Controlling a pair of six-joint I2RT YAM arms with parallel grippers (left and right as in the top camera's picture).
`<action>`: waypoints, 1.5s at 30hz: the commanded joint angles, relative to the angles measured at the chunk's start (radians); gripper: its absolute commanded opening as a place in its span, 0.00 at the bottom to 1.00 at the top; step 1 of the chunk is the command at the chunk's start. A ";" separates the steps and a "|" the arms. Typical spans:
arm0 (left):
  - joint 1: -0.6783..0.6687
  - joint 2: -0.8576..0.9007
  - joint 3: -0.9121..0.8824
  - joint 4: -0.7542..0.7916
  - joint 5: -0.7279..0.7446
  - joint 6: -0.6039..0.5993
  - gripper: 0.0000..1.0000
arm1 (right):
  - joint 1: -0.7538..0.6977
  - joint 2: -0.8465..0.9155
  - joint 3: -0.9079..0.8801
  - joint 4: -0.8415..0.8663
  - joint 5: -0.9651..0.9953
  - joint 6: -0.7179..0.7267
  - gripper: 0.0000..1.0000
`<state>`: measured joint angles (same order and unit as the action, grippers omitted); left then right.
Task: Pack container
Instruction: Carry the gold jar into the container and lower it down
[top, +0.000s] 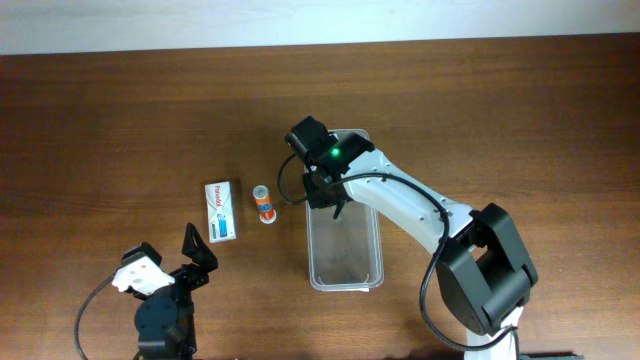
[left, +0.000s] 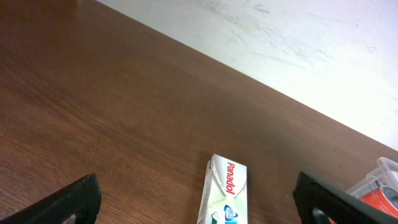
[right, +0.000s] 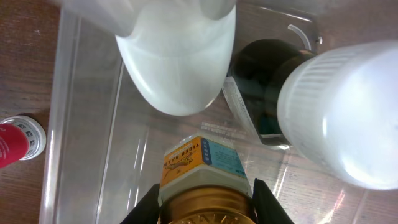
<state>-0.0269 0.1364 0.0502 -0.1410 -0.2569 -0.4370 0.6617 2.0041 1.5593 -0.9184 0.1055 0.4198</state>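
While reaching in from 4 o'clock across the table (top: 100, 120), holding the right gripper (top: 328, 195) over the 12 o'clock end of the container (top: 345, 255). Pinching a gold-lidded jar (right: 202, 168) with an orange and blue label between the black fingers (right: 144, 208), closing on its lid from 9 and 3 o'clock. Showing the container lying lengthwise, 12 to 6 o'clock, just right of the table's centre.

Crowding the wrist view inside the tub: a blurred white bottle (right: 177, 62) at 12 o'clock of the jar, a ribbed white cap (right: 342, 118) at 2 o'clock, a dark bottle (right: 264, 87) between them.

Leaving on the wood at 9 o'clock of the container, near but apart, a small red bottle (top: 264, 205) with a white cap, then a white medicine box (top: 221, 209) with blue print.

Holding the left gripper (top: 198, 248) low at 7 o'clock of the table, fingers spreading wide and gripping nothing, aiming at the box.
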 joint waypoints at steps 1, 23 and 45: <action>-0.001 -0.005 -0.006 0.002 0.010 0.013 0.99 | -0.002 0.054 -0.013 -0.015 -0.026 0.008 0.25; -0.001 -0.005 -0.006 0.002 0.010 0.013 0.99 | -0.002 -0.146 -0.009 -0.111 -0.014 0.004 0.22; -0.001 -0.005 -0.006 0.002 0.010 0.013 0.99 | 0.034 -0.145 -0.113 -0.083 -0.039 0.031 0.21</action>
<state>-0.0269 0.1364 0.0502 -0.1410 -0.2569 -0.4370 0.6758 1.8790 1.4937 -1.0245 0.0837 0.4232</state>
